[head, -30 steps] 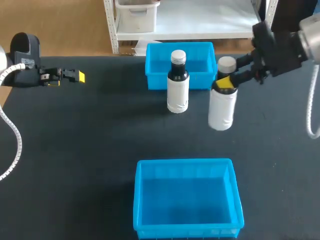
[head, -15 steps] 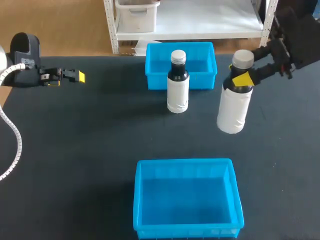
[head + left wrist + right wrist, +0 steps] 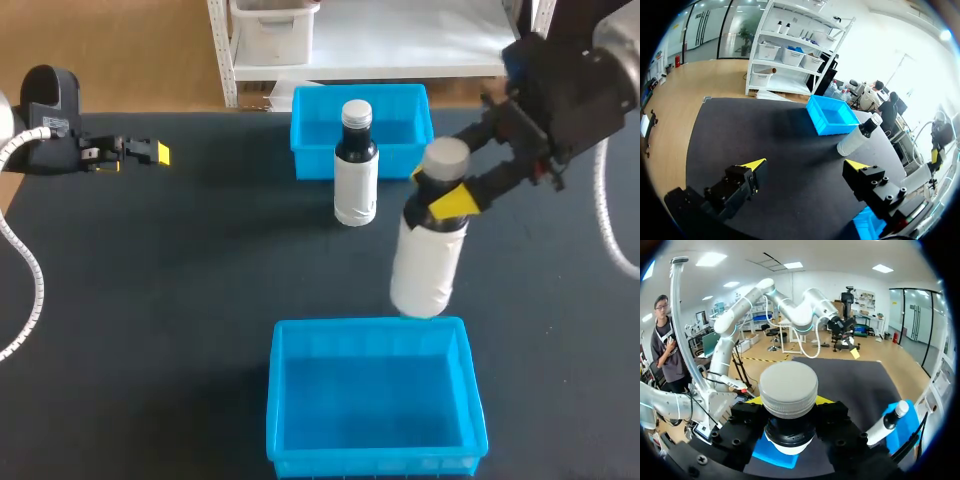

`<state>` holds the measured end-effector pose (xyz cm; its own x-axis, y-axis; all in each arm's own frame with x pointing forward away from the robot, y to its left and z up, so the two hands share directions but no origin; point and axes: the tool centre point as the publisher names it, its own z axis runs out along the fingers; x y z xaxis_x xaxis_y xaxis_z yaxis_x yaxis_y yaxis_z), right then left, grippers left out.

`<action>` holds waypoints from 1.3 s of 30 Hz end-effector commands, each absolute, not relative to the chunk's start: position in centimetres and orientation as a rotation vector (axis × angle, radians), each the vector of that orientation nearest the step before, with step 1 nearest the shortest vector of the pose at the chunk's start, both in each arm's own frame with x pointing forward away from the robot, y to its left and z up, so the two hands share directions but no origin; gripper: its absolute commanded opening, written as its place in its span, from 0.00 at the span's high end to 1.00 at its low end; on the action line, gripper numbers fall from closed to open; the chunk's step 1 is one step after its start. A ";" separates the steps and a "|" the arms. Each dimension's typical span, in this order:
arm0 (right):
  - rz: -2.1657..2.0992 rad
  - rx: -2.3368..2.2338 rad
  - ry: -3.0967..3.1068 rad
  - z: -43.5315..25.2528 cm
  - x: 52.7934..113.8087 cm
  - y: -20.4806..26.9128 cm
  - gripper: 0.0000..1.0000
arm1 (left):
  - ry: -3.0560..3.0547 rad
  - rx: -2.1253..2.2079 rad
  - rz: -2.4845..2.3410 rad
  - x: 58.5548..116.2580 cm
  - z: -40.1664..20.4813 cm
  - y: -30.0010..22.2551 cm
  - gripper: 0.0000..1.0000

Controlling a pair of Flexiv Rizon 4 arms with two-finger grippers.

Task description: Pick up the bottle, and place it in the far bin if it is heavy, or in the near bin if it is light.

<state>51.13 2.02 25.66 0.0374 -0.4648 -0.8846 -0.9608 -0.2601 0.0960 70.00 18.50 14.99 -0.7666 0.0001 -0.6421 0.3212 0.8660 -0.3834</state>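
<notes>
A white bottle [image 3: 424, 265] with a black neck and grey cap [image 3: 788, 389] hangs upright over the table, its base just beyond the near blue bin's [image 3: 375, 400] far rim. My right gripper [image 3: 441, 196] is shut on its neck, a yellow tip on each side. A second, like bottle [image 3: 355, 176] stands on the table in front of the far blue bin [image 3: 361, 150]. My left gripper [image 3: 150, 153] is far off at the table's left, open and holding nothing [image 3: 805, 165].
The black table mat [image 3: 180, 300] is bare on the left and between the bins. The standing bottle [image 3: 858, 138] and the far bin [image 3: 832, 116] lie ahead of my left gripper. My right arm [image 3: 570, 100] comes in from the far right corner.
My right arm swung the held bottle out to the right, then brought it back left and nearer, up to the near bin's far rim. The left arm and the standing bottle stayed put.
</notes>
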 end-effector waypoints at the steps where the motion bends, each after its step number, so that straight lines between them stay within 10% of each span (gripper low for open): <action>1: 1.225 -1.801 1.403 24.7 51.0 4.2 1.00 | 2.374 0.231 -0.636 70.0 15.0 18.5 0.00; 39: 1.320 -1.982 1.227 15.2 44.7 12.2 1.00 | 2.374 0.231 -0.636 70.0 15.0 18.5 0.00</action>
